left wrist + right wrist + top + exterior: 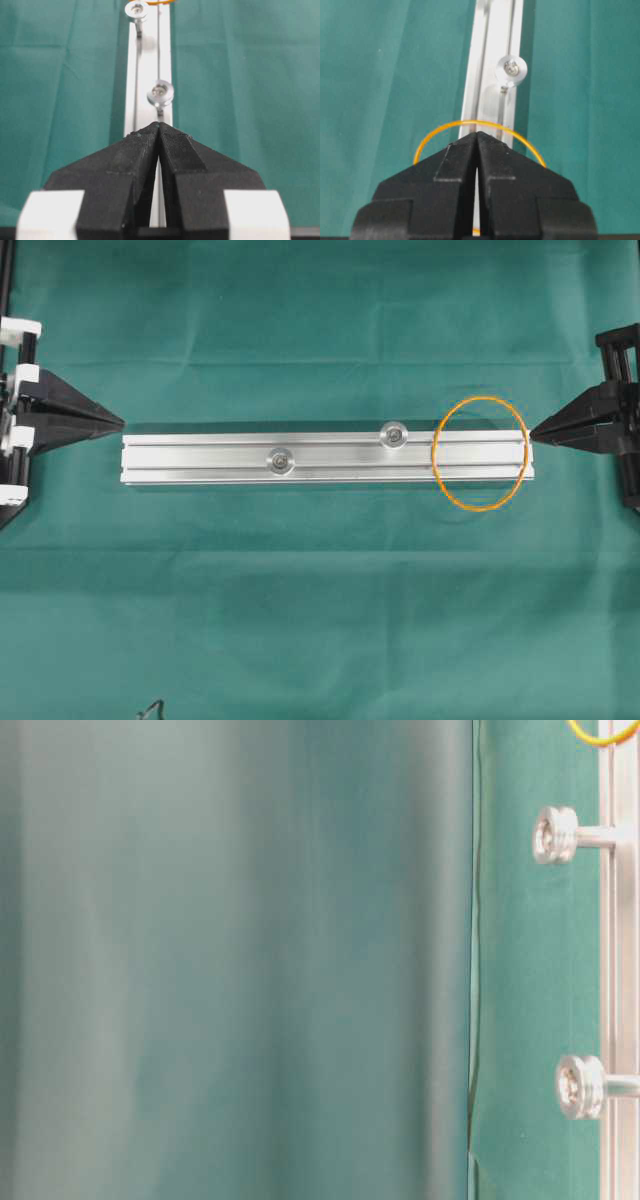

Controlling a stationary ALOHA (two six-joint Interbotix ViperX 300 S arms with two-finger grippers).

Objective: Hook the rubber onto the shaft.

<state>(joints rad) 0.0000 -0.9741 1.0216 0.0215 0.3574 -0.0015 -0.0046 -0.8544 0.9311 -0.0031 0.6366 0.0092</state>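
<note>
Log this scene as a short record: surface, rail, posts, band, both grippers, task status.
surface: green cloth
rail: aluminium rail lying flat, lengthwise between the two grippers
posts: two upright shafts with round heads, one near the middle, one further right
band: orange rubber band draped loosely over the rail's right end, on neither shaft
left gripper: shut, empty, off the rail's left end
right gripper: shut, empty, at the rail's right end beside the band
status: band not yet hooked

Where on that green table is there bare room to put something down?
Wide bare cloth lies below the rail and above it. It is crowded at the rail's right end, where the rubber band lies beside the right gripper; the left gripper guards the other end.
</note>
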